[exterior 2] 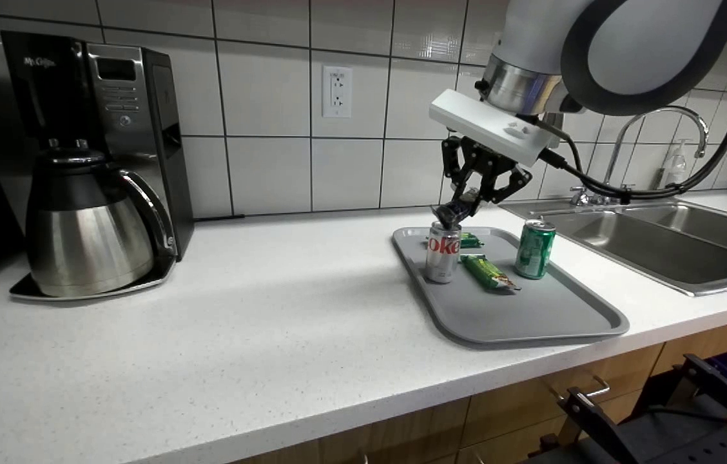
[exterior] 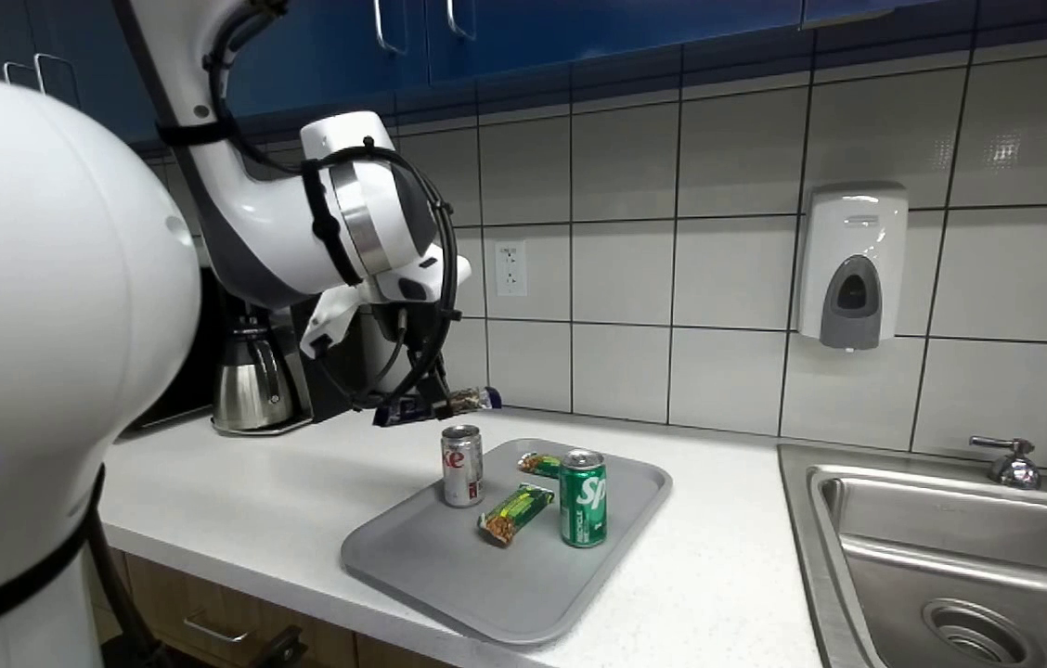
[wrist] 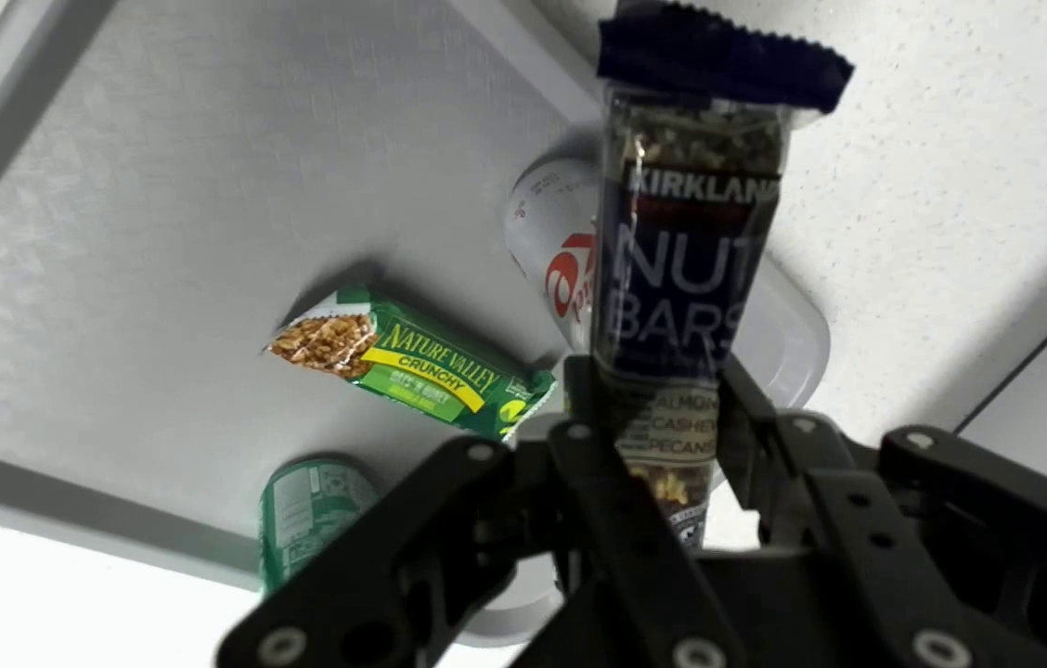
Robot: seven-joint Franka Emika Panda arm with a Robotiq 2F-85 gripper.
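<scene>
A dark-blue-ended Kirkland nut bar (wrist: 686, 250) is pinched between the fingers of my gripper (wrist: 658, 394), its printed face toward the wrist camera. The held bar (exterior: 475, 401) hangs in the air near the tray's back edge. Close by stands a silver Coke can (exterior 2: 443, 259), upright on the grey tray (exterior: 486, 594) and partly behind the bar in the wrist view. A green Nature Valley bar (wrist: 421, 364) lies flat mid-tray. Another green bar (exterior: 539, 464) lies farther back, partly hidden by the upright green Sprite can (exterior: 585, 506).
To one side of the tray is a coffee maker (exterior 2: 125, 116) with a steel carafe (exterior 2: 89, 238). On its opposite side a metal sink (exterior: 978, 566) is set into the counter (exterior 2: 241, 335). A tiled wall with a soap dispenser (exterior: 853, 264) rises behind.
</scene>
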